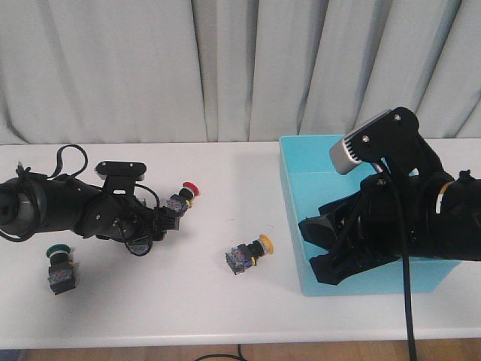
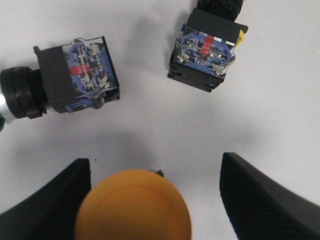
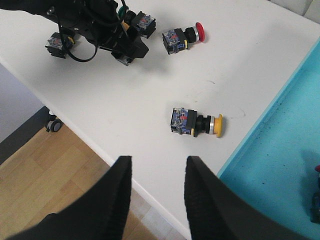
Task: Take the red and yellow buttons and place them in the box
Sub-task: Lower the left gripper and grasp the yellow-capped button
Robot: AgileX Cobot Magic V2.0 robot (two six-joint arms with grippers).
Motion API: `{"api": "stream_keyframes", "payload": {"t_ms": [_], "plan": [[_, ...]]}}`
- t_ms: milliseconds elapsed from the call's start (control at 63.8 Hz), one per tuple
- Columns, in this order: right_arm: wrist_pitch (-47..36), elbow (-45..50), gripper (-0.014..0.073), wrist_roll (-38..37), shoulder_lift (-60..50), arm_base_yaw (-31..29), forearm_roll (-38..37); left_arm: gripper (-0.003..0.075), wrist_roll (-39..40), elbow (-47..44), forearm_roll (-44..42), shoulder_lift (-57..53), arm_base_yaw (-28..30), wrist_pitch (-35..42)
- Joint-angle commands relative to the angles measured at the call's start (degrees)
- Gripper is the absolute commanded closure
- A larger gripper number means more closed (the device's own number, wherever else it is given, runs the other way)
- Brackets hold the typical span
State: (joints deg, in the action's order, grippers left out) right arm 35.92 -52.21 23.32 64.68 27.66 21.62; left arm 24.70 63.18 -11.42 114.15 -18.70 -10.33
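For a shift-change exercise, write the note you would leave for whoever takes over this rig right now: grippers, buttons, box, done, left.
Left gripper: open, jaws either side of an upright yellow button, not closed on it.
Right gripper: part shut, empty, at the box.
On the table: red button, second yellow button, green button (not wanted).
Done: unclear; one dark item in the box is cut off in the right wrist view.
Left: at least both yellows and the red.

red button (image 1: 190,187), yellow button (image 1: 266,243), turquoise box (image 1: 293,197)
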Motion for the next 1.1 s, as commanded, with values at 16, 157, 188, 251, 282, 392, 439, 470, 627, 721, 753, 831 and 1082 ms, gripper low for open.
{"api": "stream_keyframes", "payload": {"t_ms": [16, 157, 188, 251, 282, 392, 439, 470, 627, 721, 753, 831, 1082], "plan": [[-3.13, -1.36, 0.034, 0.0, -1.12, -0.03, 0.78, 0.0275, 0.8, 1.63, -0.07, -2.6, -0.11, 3.35], [-3.13, -1.36, 0.034, -0.05, -1.12, -0.03, 0.78, 0.0381, 0.75, 1.63, -0.07, -2.6, -0.11, 3.52], [-3.13, -1.36, 0.034, -0.05, -1.12, -0.03, 0.78, 0.0401, 0.75, 1.63, -0.07, -2.6, -0.11, 3.41], [-3.13, -1.36, 0.034, -0.05, -1.12, -0.03, 0.78, 0.0443, 0.75, 1.63, -0.07, -2.83, -0.11, 2.55], [-3.08, -1.36, 0.034, -0.05, -1.12, -0.03, 0.78, 0.0461, 0.75, 1.63, -0.07, -3.09, -0.11, 2.0], [-3.01, -1.36, 0.034, -0.2, -1.12, -0.03, 0.78, 0.0513, 0.75, 1.63, -0.07, -5.14, -0.11, -1.22], [-2.93, -1.36, 0.034, -0.19, -1.12, -0.03, 0.78, 0.0532, 0.75, 1.63, -0.07, -6.79, -0.11, -3.17], [-2.88, -1.36, 0.034, -0.19, -1.12, -0.03, 0.78, 0.0539, 0.63, 1.63, -0.07, -7.94, -0.11, -4.31], [-1.55, -1.36, 0.034, -0.19, -1.12, -0.03, 0.72, 0.0561, -2.48, 1.63, -0.01, -15.78, -0.11, -10.67], [-0.89, -1.36, 0.034, -0.19, -1.12, -0.03, 0.72, 0.0561, -6.69, 1.63, 2.22, -21.47, -0.18, -14.9], [-0.49, -1.36, 0.034, -0.19, -1.12, -0.03, 0.65, 0.0559, -8.67, 1.63, 3.86, -23.19, -0.18, -16.23], [0.32, -1.36, 0.034, -0.19, -0.99, -0.03, 0.48, 0.0559, -15.32, 1.63, 9.93, -27.28, -0.18, -19.55], [1.4, -1.36, 0.0268, 0.16, 0.86, -0.03, 0.1, 0.0559, -46.29, 1.63, 42.0, -34.94, -0.18, -29.55]]}}
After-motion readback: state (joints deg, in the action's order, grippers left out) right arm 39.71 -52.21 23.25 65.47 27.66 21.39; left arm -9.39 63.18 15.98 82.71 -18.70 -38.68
